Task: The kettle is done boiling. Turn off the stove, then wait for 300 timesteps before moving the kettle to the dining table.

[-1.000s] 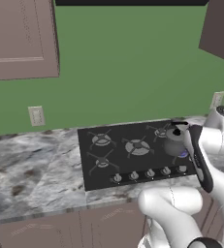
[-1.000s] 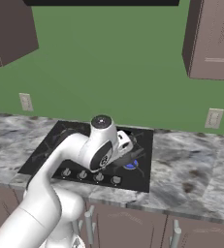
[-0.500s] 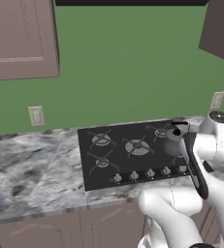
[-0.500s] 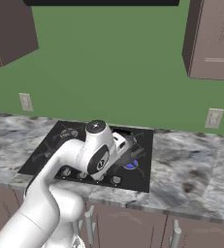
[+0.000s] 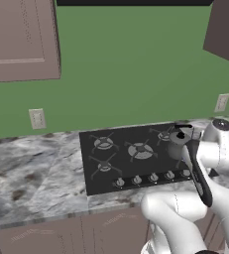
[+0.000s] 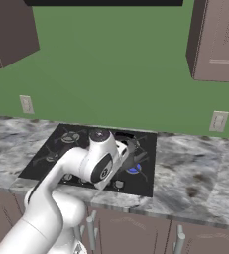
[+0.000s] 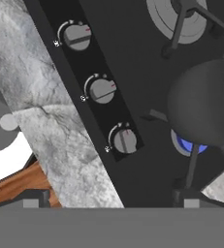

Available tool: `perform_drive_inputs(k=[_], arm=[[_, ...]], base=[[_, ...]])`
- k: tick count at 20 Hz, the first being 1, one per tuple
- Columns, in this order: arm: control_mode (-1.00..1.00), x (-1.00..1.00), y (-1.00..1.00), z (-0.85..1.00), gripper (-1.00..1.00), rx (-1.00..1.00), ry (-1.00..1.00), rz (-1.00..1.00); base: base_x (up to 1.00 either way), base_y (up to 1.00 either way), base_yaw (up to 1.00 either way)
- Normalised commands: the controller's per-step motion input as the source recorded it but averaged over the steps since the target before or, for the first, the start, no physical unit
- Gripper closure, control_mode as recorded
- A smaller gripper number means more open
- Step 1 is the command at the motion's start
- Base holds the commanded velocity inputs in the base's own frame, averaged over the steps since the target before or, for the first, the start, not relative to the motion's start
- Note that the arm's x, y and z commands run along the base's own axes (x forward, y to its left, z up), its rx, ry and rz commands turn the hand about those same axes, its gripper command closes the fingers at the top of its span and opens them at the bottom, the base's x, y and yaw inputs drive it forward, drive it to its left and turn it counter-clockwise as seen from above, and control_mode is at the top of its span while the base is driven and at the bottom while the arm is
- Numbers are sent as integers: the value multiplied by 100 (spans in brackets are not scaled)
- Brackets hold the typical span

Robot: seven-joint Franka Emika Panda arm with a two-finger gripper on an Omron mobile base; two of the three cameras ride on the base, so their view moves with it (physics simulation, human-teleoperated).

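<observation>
The black stove (image 5: 136, 154) lies in the marble counter with its silver knobs (image 5: 153, 177) along the front edge. The dark grey kettle (image 5: 178, 144) stands on the front right burner, over a blue flame (image 7: 188, 144). In the hand view the kettle (image 7: 205, 104) is at the right and three knobs run diagonally; the nearest knob (image 7: 124, 140) is just above my gripper (image 7: 108, 202). The gripper is open, its fingertips (image 7: 33, 199) set wide apart, hovering above the stove's front edge with nothing held. The dining table is out of view.
Marble counter (image 5: 31, 173) stretches left of the stove and also right (image 6: 195, 173). Brown cabinet doors sit below it. Wall cabinets (image 5: 17, 39) hang above, and outlets (image 5: 36, 118) are on the green wall. My arm's wrist (image 5: 220, 144) stands right of the kettle.
The hand has dropped lower and closer to the knobs at the stove's front right. The kettle has not moved.
</observation>
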Motion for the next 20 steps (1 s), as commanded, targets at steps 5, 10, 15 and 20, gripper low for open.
perform_drive_inputs(k=[5,10,15,20], arm=[[-100,0,0,-11,-100,-2,7,10],[-100,0,0,-5,-100,0,3,5],[-100,5,0,-1,-100,0,2,1],[-100,4,0,-5,-100,0,5,2]], base=[[0,0,0],[0,0,0],[0,0,0],[0,0,0]])
